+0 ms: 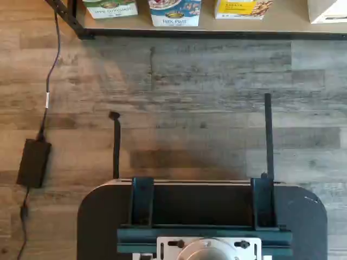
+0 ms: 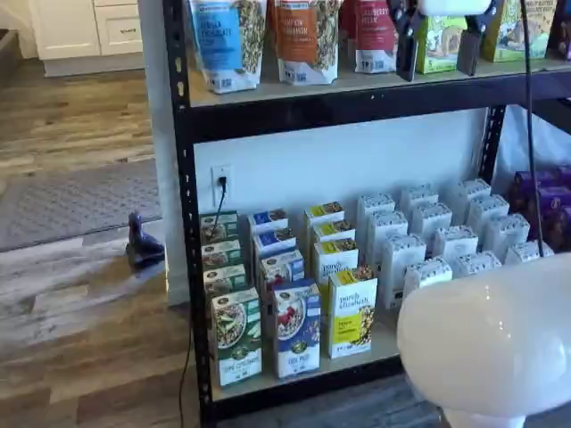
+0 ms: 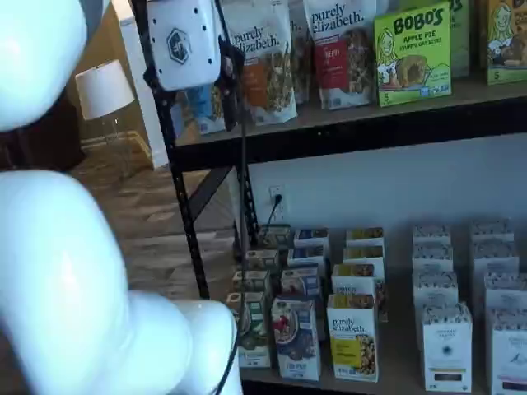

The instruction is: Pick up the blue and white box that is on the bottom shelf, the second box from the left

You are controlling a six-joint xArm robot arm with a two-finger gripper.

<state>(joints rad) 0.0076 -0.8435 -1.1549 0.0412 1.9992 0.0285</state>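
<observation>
Blue box (image 2: 296, 328) stands upright at the front of the bottom shelf (image 2: 379, 343), heading its own row of same cartons; also seen in a shelf view (image 3: 296, 338). Bowl with red berries on its face, white panel below. Green box (image 2: 236, 337) just beside it on one side, yellow box (image 2: 352, 312) just beside it on the other. White boxes (image 2: 426, 241) fill the rows past the yellow one. Wrist view catches only the lower part of the blue box (image 1: 174, 13) at the shelf's front edge (image 1: 217, 33), green and yellow cartons flanking it, wood floor (image 1: 179, 108) in front of the rack.

Gripper (image 2: 439, 43) hangs high, up by the granola bags (image 2: 303, 36) on the upper tier, well apart from the blue box and touching nothing. Two black fingers (image 2: 407, 49) show with a plain gap between them, spread wide, nothing held. White gripper body (image 3: 183, 41) shows in a shelf view, in front of the bags. White arm (image 2: 486, 343) fills the near corner of both shelf views.

Black adapter (image 1: 33, 162) with cable lies on the floor. Wall outlet (image 2: 221, 178) behind the rack has a plug in it.
</observation>
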